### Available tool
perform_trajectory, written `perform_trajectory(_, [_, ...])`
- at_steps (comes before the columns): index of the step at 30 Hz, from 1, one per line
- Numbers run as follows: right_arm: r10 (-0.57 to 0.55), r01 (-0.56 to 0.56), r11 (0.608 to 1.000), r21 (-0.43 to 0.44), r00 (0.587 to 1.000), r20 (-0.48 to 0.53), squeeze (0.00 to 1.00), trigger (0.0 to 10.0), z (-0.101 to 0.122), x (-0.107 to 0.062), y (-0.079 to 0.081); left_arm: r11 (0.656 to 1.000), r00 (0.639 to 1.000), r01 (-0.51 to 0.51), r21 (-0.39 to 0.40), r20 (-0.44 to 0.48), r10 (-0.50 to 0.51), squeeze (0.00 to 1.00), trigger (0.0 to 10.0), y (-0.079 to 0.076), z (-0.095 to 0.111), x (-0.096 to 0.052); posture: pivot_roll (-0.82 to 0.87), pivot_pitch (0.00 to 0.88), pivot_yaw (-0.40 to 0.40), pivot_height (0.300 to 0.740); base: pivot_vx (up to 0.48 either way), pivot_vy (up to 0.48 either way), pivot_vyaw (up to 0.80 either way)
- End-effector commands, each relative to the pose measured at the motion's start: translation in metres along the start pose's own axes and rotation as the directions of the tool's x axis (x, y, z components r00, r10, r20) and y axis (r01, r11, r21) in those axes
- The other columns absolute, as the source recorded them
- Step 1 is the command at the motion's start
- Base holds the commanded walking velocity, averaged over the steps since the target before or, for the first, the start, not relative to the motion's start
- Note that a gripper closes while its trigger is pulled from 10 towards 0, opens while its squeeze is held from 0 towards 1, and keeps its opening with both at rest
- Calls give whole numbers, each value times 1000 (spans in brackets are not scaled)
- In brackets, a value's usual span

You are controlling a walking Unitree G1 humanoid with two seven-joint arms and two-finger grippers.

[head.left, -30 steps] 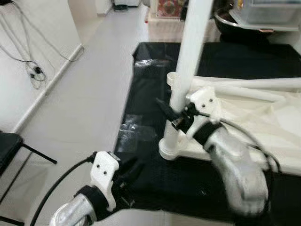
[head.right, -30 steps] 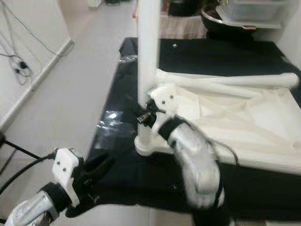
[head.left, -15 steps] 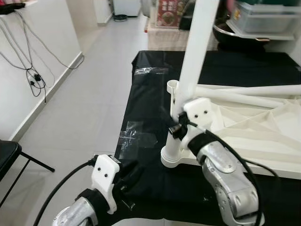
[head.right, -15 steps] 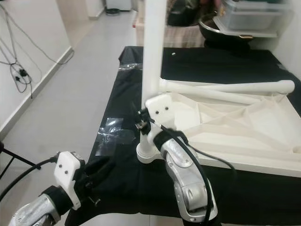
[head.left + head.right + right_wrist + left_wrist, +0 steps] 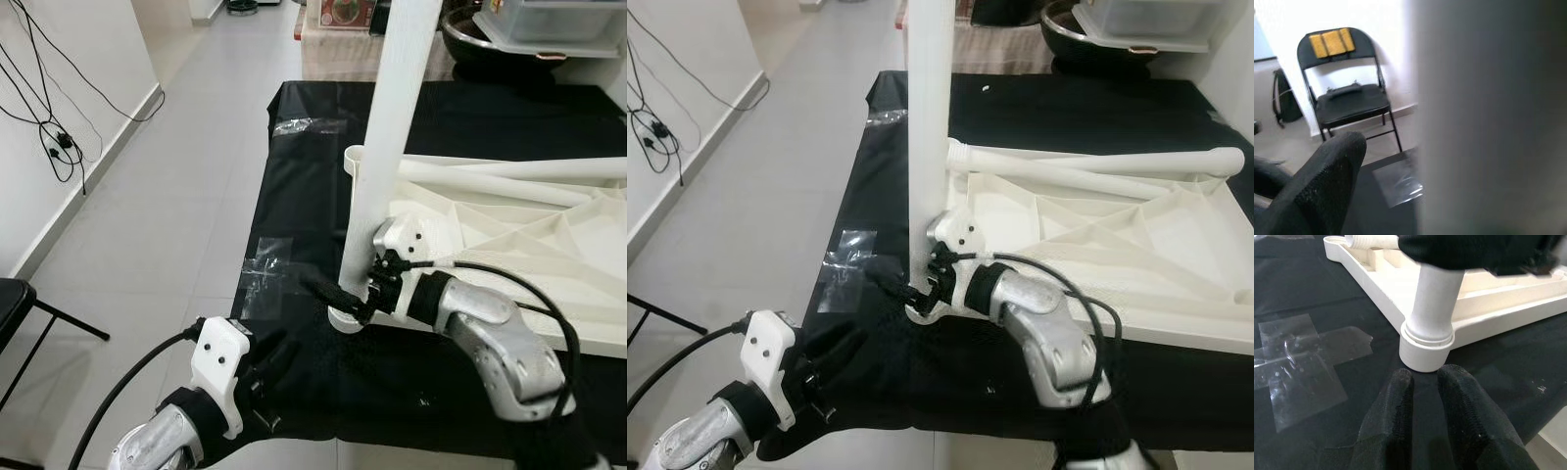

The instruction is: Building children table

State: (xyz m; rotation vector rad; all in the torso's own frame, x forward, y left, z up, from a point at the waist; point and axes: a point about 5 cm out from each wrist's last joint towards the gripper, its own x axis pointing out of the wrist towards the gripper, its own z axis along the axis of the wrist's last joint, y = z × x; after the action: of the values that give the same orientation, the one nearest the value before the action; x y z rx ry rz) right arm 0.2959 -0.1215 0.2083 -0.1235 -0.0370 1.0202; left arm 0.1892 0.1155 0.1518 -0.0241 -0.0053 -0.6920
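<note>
A white children's table top [image 5: 509, 215] lies upside down on a black mat [image 5: 304, 186]. One white leg [image 5: 392, 127] stands upright in its near corner socket [image 5: 1425, 355]. A second leg [image 5: 1097, 162] lies across the top. My right gripper [image 5: 338, 294] sits low on the upright leg, just above the socket. It is open, with one finger [image 5: 1322, 181] in front of the leg and a gap between them. My left gripper [image 5: 1422, 377] hovers over the mat just short of the socket, shut with nothing in it.
Clear tape [image 5: 265, 269] is stuck on the mat left of the socket. A black folding chair [image 5: 15, 304] stands at the far left, and cables [image 5: 54, 137] hang on the left wall. A bowl and bins [image 5: 549, 24] sit behind the mat. Bare floor lies to the left.
My right gripper has slid a little down the upright leg and turned level. The left gripper has stayed put. The camera shifted a little.
</note>
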Motion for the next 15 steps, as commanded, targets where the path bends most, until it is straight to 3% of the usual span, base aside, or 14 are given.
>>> perform_trajectory(1, [16,-16,1000,16,999,35,0,10000,4,3,-4,1000,1000,-14,4,0,14,0,10000,0,1,-3,45,179,-8,740,0,0,0])
perform_trajectory(5, [20,-21,1000,12,998,56,0,9686,9,1,-11,1000,1000,-15,2,0,15,0,10000,-1,1,-3,38,182,-7,740,0,0,0])
perform_trajectory(6, [26,-27,999,20,997,69,0,0,11,0,-12,1000,1000,-14,1,-1,14,0,10000,-1,0,-3,38,182,-7,740,0,0,0])
perform_trajectory(15, [28,-32,999,26,994,110,0,0,11,-2,-13,1000,1000,-17,4,3,17,0,10000,0,1,-2,38,179,-7,740,0,0,0])
